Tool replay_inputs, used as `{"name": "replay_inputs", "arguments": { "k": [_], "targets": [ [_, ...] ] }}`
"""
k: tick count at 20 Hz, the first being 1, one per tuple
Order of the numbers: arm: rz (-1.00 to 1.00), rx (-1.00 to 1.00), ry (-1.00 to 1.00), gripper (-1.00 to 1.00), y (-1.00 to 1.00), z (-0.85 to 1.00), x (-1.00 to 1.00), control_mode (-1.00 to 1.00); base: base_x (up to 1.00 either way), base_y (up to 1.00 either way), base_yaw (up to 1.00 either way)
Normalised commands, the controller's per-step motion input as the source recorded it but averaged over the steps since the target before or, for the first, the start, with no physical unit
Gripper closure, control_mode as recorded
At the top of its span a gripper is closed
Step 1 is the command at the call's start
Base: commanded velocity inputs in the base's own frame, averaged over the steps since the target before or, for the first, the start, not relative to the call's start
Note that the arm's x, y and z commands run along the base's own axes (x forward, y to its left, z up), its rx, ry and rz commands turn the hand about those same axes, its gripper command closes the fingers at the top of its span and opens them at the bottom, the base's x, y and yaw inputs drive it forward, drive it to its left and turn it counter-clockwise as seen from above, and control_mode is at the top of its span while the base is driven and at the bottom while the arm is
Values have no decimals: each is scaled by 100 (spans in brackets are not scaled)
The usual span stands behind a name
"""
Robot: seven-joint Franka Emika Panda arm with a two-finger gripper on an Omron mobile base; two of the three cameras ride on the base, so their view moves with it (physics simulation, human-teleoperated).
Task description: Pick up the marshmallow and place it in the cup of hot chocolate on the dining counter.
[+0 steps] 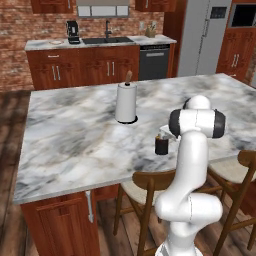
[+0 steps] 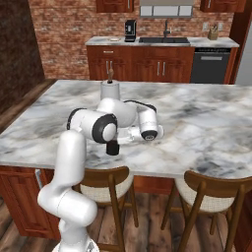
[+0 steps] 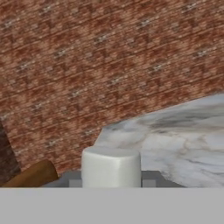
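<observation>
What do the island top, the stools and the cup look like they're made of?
Island top: looks like polished marble, white with grey veins and a soft sheen. Stools: medium golden-brown wood frames with a visible curved backrest, and pale seats that may be woven or cushioned, too blurred to tell. Cup: dark brown-black and matte, perhaps ceramic; the look leaves it open.

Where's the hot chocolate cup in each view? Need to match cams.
Left base view: cup of hot chocolate stands right of centre on the dining counter, just left of the arm's white link.
Right base view: the cup is left of centre near the counter's front edge, partly behind the arm's elbow.
Hand view: I can't find it there.
Shared landmark: the paper-towel roll, behind the cup in both base views.
</observation>
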Motion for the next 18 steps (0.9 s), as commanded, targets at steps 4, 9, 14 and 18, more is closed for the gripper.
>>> {"name": "replay_inputs", "arguments": {
  "k": [4, 9, 14, 18],
  "targets": [
    [0, 0, 0, -100, 41, -23, -12, -100, 0, 0, 0],
    [0, 0, -1, -100, 21, -1, -20, -100, 0, 0, 0],
    [0, 0, -9, -100, 1, 0, -21, -100, 0, 0, 0],
    [0, 0, -13, -100, 0, 13, -26, -100, 0, 0, 0]
  ]
}}
